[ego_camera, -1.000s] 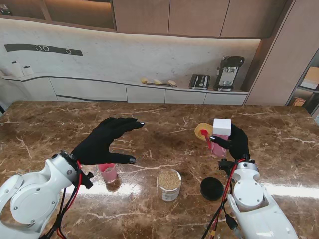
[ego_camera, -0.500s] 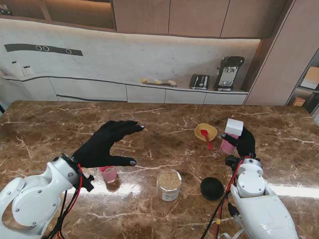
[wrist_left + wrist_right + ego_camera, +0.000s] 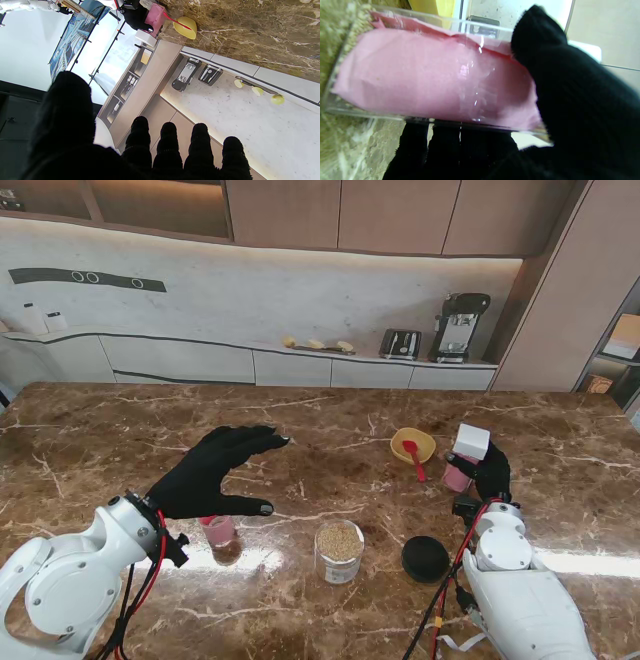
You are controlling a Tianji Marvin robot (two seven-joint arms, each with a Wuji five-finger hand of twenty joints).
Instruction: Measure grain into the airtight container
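Observation:
My right hand (image 3: 490, 475) is shut on a clear container with a pink lining (image 3: 460, 468) and a white lid (image 3: 471, 441), held tilted just right of a yellow bowl (image 3: 422, 442) with a red spoon (image 3: 412, 456) in it. In the right wrist view the pink-lined container (image 3: 432, 82) fills the frame, thumb (image 3: 570, 87) on one side and fingers (image 3: 460, 150) on the other. A glass jar of grain (image 3: 340, 550) stands uncovered near me at the middle, its black lid (image 3: 425, 559) to its right. My left hand (image 3: 210, 470) hovers open over a small pink cup (image 3: 218, 531).
The brown marble table (image 3: 300, 405) stretches wide to the left and far side. Behind it runs a white counter with a toaster (image 3: 400, 343) and a coffee machine (image 3: 458, 327). The left wrist view shows the yellow bowl (image 3: 186, 27) and pink container (image 3: 155, 18) far off.
My right hand has carried the pink container to the right, away from the yellow bowl, and tipped it. The left hand has barely moved.

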